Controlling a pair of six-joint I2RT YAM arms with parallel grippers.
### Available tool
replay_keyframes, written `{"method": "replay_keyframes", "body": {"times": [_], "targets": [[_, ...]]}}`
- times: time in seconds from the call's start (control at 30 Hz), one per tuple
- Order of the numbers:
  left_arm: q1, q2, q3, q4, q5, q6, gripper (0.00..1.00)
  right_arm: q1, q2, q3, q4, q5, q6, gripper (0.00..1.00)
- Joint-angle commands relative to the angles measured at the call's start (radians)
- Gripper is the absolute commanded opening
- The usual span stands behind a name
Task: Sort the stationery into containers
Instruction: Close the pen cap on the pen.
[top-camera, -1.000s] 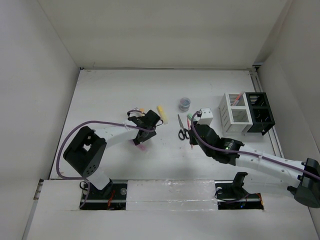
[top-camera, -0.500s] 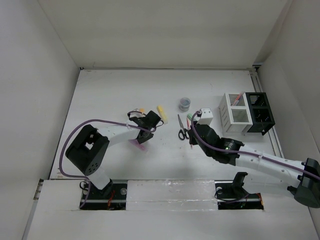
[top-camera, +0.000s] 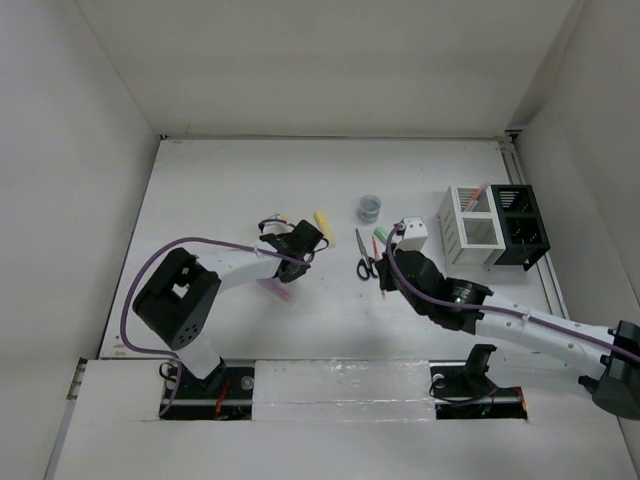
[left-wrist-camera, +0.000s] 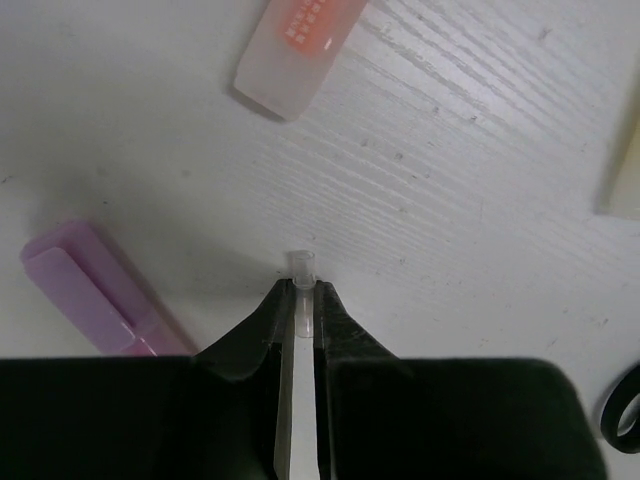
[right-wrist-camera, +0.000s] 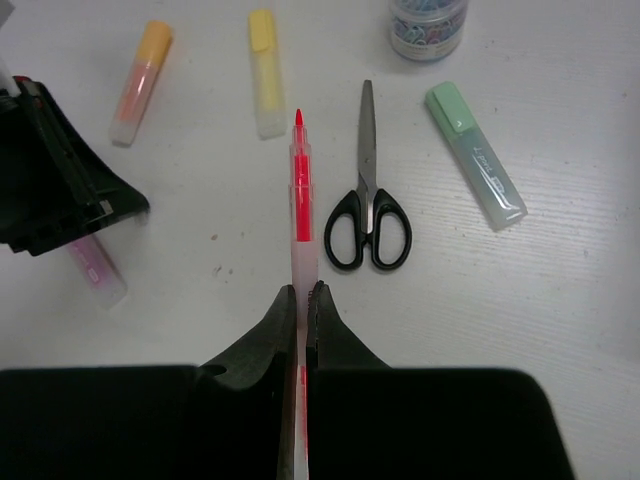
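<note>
L gripper (left-wrist-camera: 300, 303) is shut tight on a thin pale stub (left-wrist-camera: 302, 268). Only the tip pokes past the fingers, rest is hidden, so can't tell what it is. Purple highlighter (left-wrist-camera: 85, 285) lies on the surface (left-wrist-camera: 450, 200) just left of it, near end hidden behind gripper body. Orange highlighter (left-wrist-camera: 300, 40) is farther off, cut by frame top. L arm reaches fwd & right from its base, elbow bent. Clear jar of small items is cut off at top of R wrist view. R gripper (right-wrist-camera: 300, 300) is clamped on an orange-red pen (right-wrist-camera: 298, 190) pointing away between yellow highlighter (right-wrist-camera: 265, 70) & scissors (right-wrist-camera: 368, 215); can't tell if pen touches surface. Green highlighter (right-wrist-camera: 477, 155) lies right of scissors. R arm stretches low from far right toward centre. White box (top-camera: 468, 228) & black box (top-camera: 522, 225) stand side by side at right.
</note>
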Motion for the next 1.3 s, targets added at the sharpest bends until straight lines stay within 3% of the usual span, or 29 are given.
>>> {"method": "replay_keyframes", "body": {"times": [0.0, 0.13, 0.27, 0.43, 0.53, 0.73, 1.27], "targets": [[-0.004, 0.004, -0.003, 0.043, 0.057, 0.077, 0.00, -0.004, -0.035, -0.024, 0.099, -0.051, -0.064, 0.00], [-0.004, -0.109, 0.025, 0.131, 0.083, 0.187, 0.00, -0.067, -0.014, -0.066, 0.187, -0.152, -0.083, 0.00], [-0.004, -0.272, 0.051, 0.252, 0.083, 0.316, 0.00, -0.133, -0.004, -0.124, 0.336, -0.409, -0.104, 0.00], [0.005, -0.488, -0.001, 0.418, 0.137, 0.413, 0.00, -0.108, -0.023, -0.146, 0.470, -0.523, -0.084, 0.00], [0.036, -0.565, -0.070, 0.568, 0.250, 0.423, 0.00, -0.063, -0.012, -0.146, 0.576, -0.578, -0.075, 0.00], [0.045, -0.710, -0.192, 0.758, 0.338, 0.445, 0.00, -0.007, 0.095, -0.092, 0.693, -0.609, -0.057, 0.00], [0.045, -0.781, -0.256, 0.780, 0.355, 0.456, 0.00, 0.014, 0.109, -0.029, 0.699, -0.511, -0.067, 0.00]]}}
